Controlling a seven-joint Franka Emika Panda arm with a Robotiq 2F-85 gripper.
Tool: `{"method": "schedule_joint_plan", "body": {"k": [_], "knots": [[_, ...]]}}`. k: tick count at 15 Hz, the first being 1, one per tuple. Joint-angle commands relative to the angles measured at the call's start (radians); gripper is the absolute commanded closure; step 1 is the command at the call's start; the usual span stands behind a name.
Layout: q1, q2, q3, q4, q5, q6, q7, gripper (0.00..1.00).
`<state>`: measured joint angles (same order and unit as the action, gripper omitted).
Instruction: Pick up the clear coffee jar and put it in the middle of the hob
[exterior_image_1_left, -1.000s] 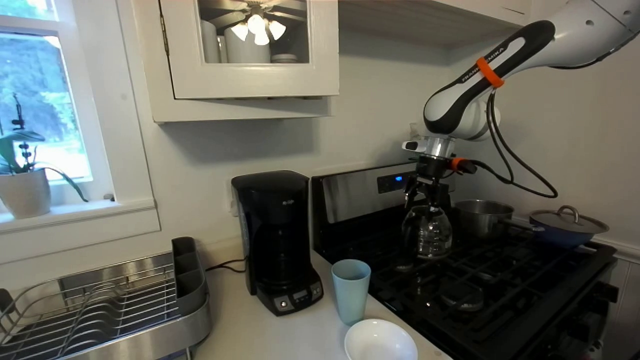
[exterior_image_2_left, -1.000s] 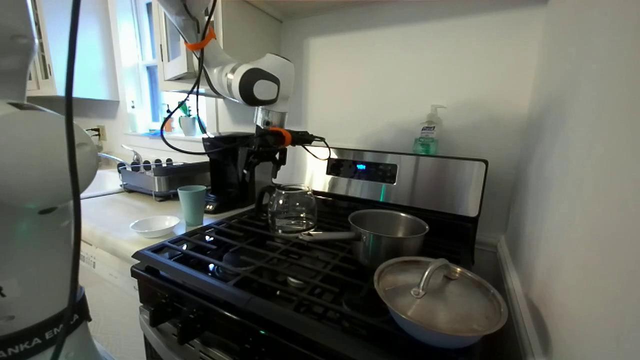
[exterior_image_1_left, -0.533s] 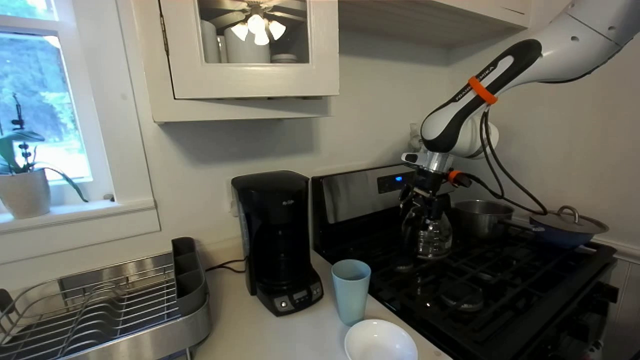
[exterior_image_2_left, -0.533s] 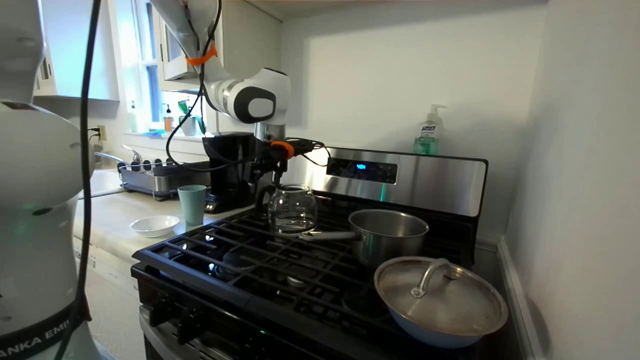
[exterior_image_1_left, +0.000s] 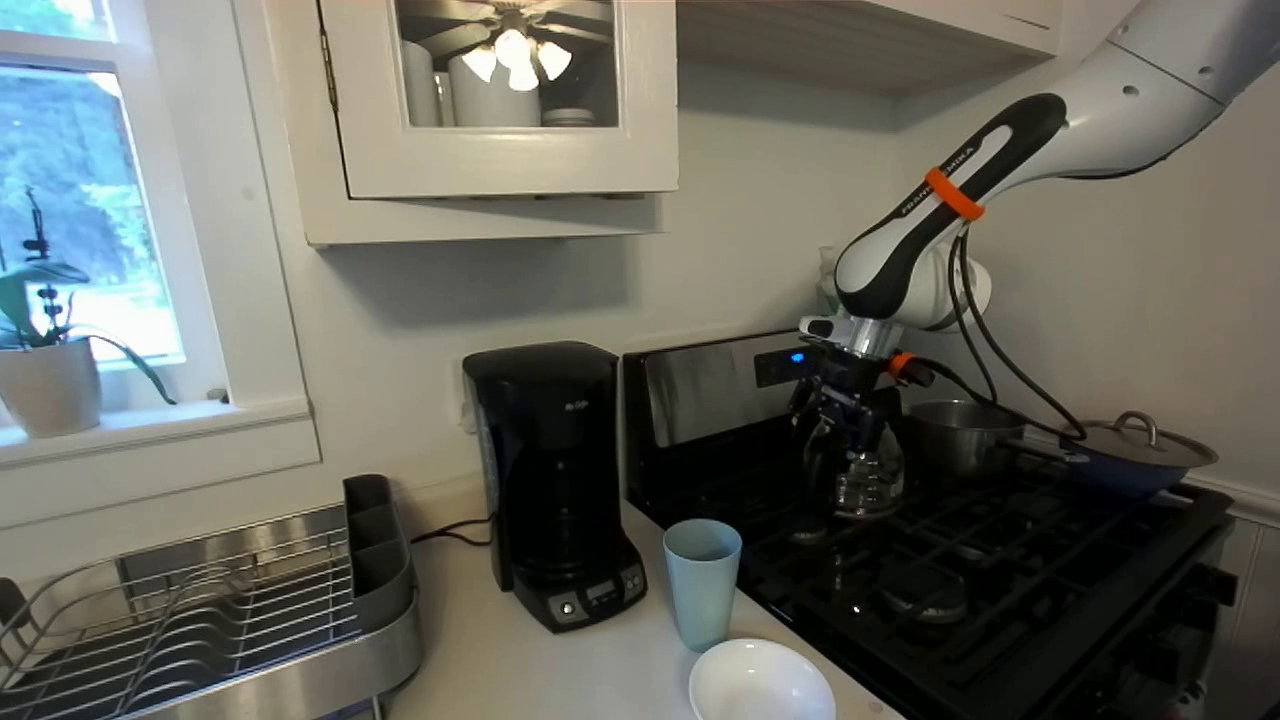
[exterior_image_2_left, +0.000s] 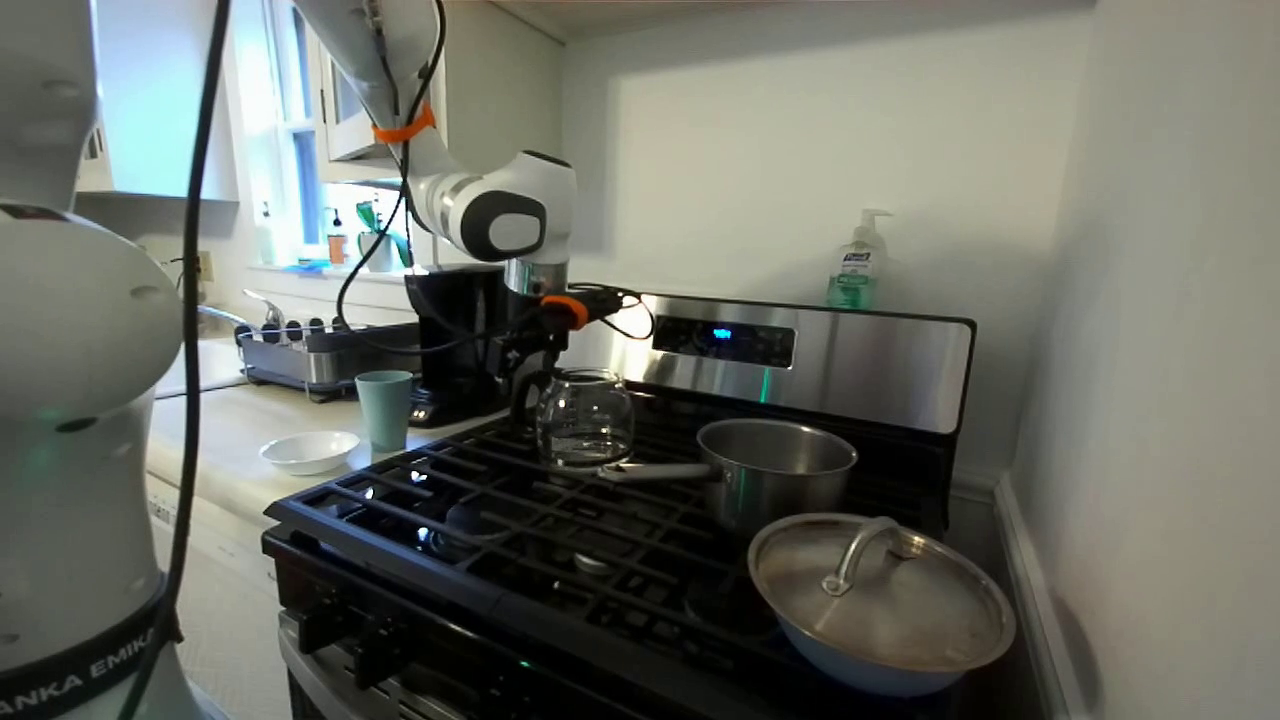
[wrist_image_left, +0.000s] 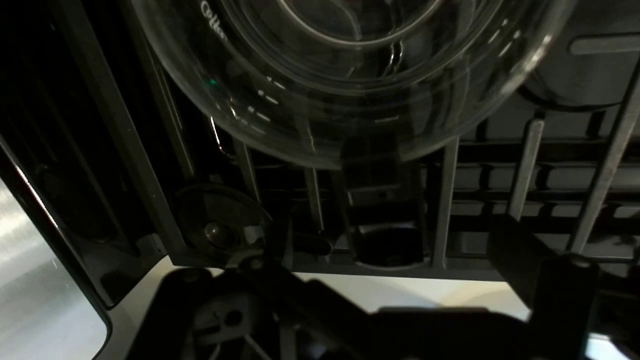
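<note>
White and black in finish, the jointed robot arm extends over the black gas hob with dark grates and a stainless steel back panel. The cream-coloured desk adjoins one side of the hob. On the desk, well apart from the hob, sits the stainless steel wire dish rack; the tall black drip coffee maker stands beside the hob's rear. The round blue pan with a metal lid rests at the hob's side away from the desk. The round stainless steel saucepan rests at the hob's rear, on that same side.

The black two-finger gripper is positioned over the hob's rear, desk side. Its fingers are spread apart, one to each side of the black handle of the rounded clear glass coffee jar; the wrist view shows a gap at both sides. The jar stands upright on the grates at the hob's rear, desk side, off the middle.

The light blue tapered cup and the white round bowl are on the desk just beside the hob, the bowl nearer the hob's front.
</note>
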<state>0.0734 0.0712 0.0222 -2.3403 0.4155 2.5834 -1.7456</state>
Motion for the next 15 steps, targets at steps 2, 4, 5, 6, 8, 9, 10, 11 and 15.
{"method": "schedule_joint_plan", "body": {"k": [2,4,5,6,8,9,10,11,15], "knots": [[-0.033,0.022,0.023,0.017,-0.006,0.013,-0.044,0.00],[-0.039,0.027,0.021,0.021,-0.010,0.016,-0.041,0.00],[-0.042,0.031,0.019,0.023,-0.014,0.020,-0.037,0.00],[-0.046,0.034,0.019,0.025,-0.013,0.020,-0.037,0.00],[-0.052,0.042,0.021,0.029,-0.005,0.037,-0.040,0.00],[-0.054,0.049,0.022,0.031,-0.011,0.052,-0.037,0.01],[-0.056,0.054,0.024,0.034,-0.009,0.061,-0.038,0.26],[-0.059,0.061,0.028,0.035,-0.002,0.073,-0.044,0.26],[-0.066,0.079,0.041,0.039,0.002,0.095,-0.044,0.50]]}}
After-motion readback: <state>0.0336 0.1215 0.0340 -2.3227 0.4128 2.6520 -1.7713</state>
